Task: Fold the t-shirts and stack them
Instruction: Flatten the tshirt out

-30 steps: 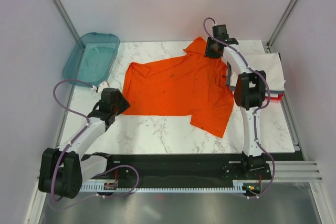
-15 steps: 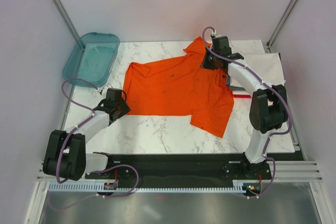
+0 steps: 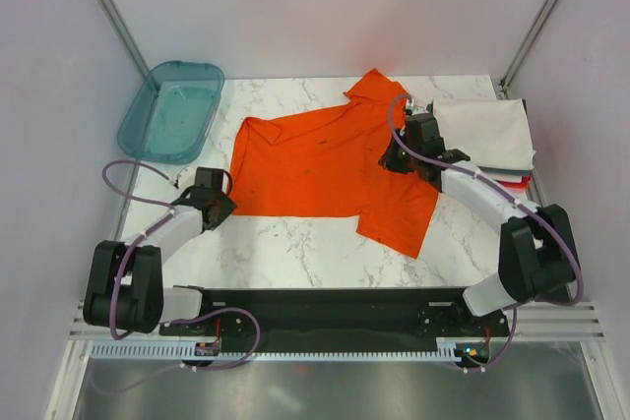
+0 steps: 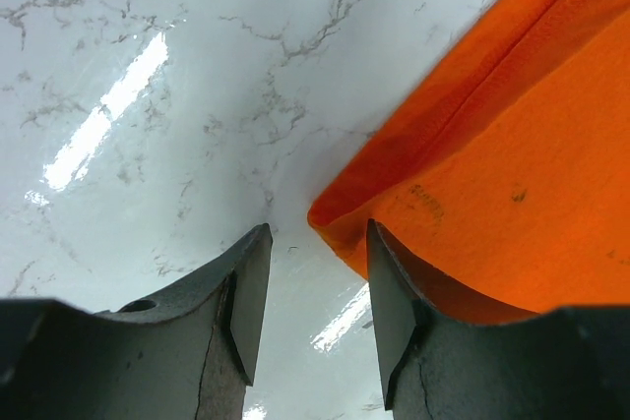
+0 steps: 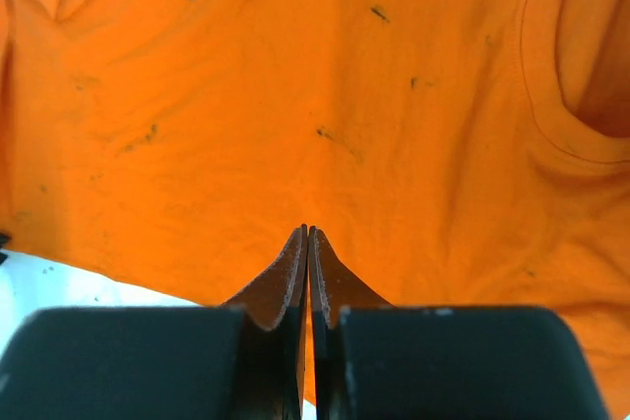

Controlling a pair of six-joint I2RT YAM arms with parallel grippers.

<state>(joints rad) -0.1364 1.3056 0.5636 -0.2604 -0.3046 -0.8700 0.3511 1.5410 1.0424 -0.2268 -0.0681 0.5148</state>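
Across the middle of the overhead frame, the marble tabletop (image 3: 295, 243) carries the orange t-shirt (image 3: 325, 159), spread flat and unfolded, one sleeve reaching toward the lower right. At the right edge sits a folded white shirt (image 3: 487, 130) atop a small stack; the teal tray (image 3: 184, 66) lies at the upper left. The left pincer (image 4: 315, 243) stands moderately open, its jaws straddling the shirt's hem corner (image 4: 320, 213) just above the tabletop. The right pincer (image 5: 307, 238) is pressed shut over the shirt's chest, no cloth visibly between its fingers. Closing now, the left pincer may catch only one layer or slip off the corner, skewing any fold; the shut right pincer could drag and wrinkle the fabric.
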